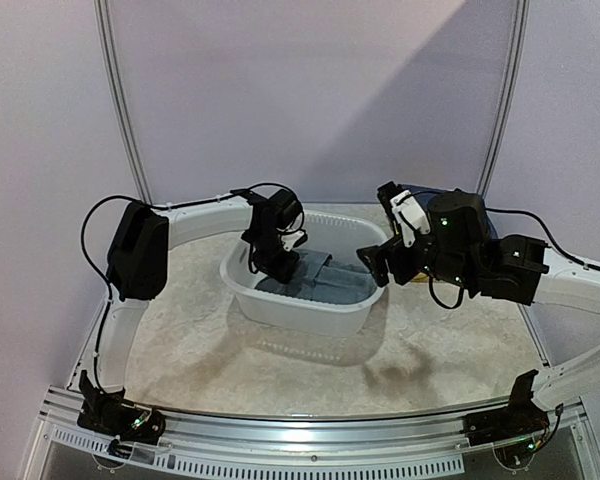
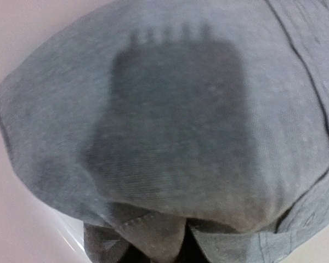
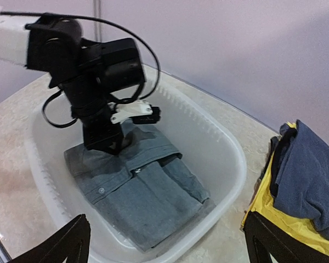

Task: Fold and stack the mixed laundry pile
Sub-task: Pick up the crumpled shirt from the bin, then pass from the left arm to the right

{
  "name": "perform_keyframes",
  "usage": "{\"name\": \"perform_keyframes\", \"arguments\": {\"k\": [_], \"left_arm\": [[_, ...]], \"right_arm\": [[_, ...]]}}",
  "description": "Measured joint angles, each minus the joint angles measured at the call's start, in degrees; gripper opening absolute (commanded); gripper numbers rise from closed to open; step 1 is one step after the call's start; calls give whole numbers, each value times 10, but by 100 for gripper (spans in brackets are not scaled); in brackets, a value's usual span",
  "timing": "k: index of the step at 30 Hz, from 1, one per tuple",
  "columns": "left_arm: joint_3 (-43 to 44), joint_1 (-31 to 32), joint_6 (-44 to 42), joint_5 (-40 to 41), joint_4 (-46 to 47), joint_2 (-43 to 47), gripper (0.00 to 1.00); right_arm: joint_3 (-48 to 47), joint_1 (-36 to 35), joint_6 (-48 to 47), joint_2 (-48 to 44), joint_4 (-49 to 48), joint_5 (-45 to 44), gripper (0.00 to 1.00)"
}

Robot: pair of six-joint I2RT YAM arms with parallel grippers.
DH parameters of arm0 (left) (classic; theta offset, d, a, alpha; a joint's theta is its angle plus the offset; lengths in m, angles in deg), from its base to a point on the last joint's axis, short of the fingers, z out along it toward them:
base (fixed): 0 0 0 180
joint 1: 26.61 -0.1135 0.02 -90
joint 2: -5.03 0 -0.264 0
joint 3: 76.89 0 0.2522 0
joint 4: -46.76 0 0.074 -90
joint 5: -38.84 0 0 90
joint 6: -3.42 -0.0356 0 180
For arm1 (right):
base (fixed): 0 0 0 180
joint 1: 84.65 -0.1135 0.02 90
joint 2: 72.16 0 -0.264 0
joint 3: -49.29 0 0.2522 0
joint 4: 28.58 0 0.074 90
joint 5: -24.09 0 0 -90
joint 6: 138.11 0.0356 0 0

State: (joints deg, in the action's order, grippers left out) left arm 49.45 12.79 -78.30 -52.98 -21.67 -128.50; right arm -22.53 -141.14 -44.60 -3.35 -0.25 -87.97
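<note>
The grey trousers (image 1: 315, 283) lie folded in the white basin (image 1: 280, 310), waistband and button showing in the right wrist view (image 3: 137, 192). My left gripper (image 1: 277, 265) is down in the basin at the waist end (image 3: 107, 145). Grey fabric (image 2: 170, 137) fills its own view and bunches up at the jaws, hiding the fingers; it looks shut on the cloth. My right gripper (image 1: 380, 265) hovers open and empty over the basin's right rim (image 3: 165, 219). A navy garment (image 3: 312, 175) lies on a yellow one (image 3: 274, 213) on the table right of the basin.
The basin's rim (image 3: 230, 148) stands between my two grippers. The beige tabletop (image 1: 400, 360) runs around it. The right arm's body (image 1: 470, 250) covers most of the clothes pile in the top view. A pale wall stands behind.
</note>
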Motion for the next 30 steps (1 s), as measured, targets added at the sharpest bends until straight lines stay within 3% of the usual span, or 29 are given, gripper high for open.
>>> {"name": "perform_keyframes", "arguments": {"k": [9, 22, 30], "left_arm": [[-10, 2, 6, -1, 9, 33, 0], [-84, 11, 19, 11, 77, 301, 0], [-203, 15, 27, -9, 137, 441, 0]], "right_arm": [[15, 98, 133, -30, 38, -6, 99], [31, 156, 269, 19, 59, 110, 99], [31, 156, 301, 97, 58, 145, 98]]}}
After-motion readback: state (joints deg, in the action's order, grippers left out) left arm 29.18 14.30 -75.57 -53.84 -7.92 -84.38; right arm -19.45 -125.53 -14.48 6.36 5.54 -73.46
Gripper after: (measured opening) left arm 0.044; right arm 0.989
